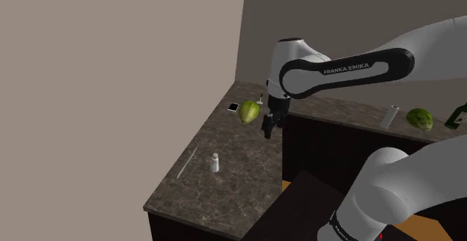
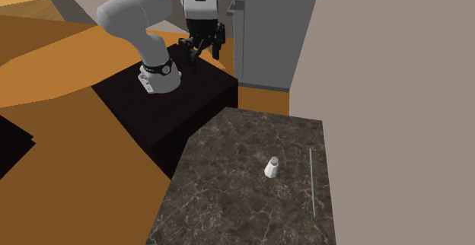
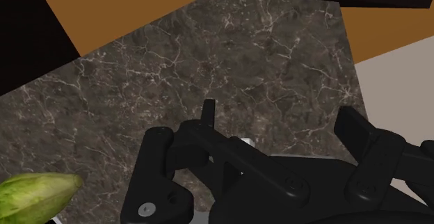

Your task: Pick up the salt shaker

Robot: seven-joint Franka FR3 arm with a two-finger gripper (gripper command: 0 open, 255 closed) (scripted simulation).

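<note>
The salt shaker (image 1: 215, 163) is a small white bottle with a pale cap. It stands upright on the dark marbled counter (image 1: 239, 180), near the middle of it, and the second exterior view also has the shaker (image 2: 271, 167). My black gripper (image 1: 268, 127) hangs open in the air, up and to the right of the shaker in the shoulder view and well apart from it. Nothing is between its fingers. In the second exterior view the gripper (image 2: 202, 47) is high over the black stand (image 2: 175, 106). The wrist view looks past the gripper (image 3: 278, 111) onto counter (image 3: 229, 56).
A green fruit (image 1: 249, 111) lies on the counter beside the gripper, with a small dark square (image 1: 233, 107) behind it. A thin pale rod (image 1: 187, 162) lies near the wall. On the far counter stand a white cylinder (image 1: 388, 117), another green fruit (image 1: 420, 118) and a bottle (image 1: 456, 116).
</note>
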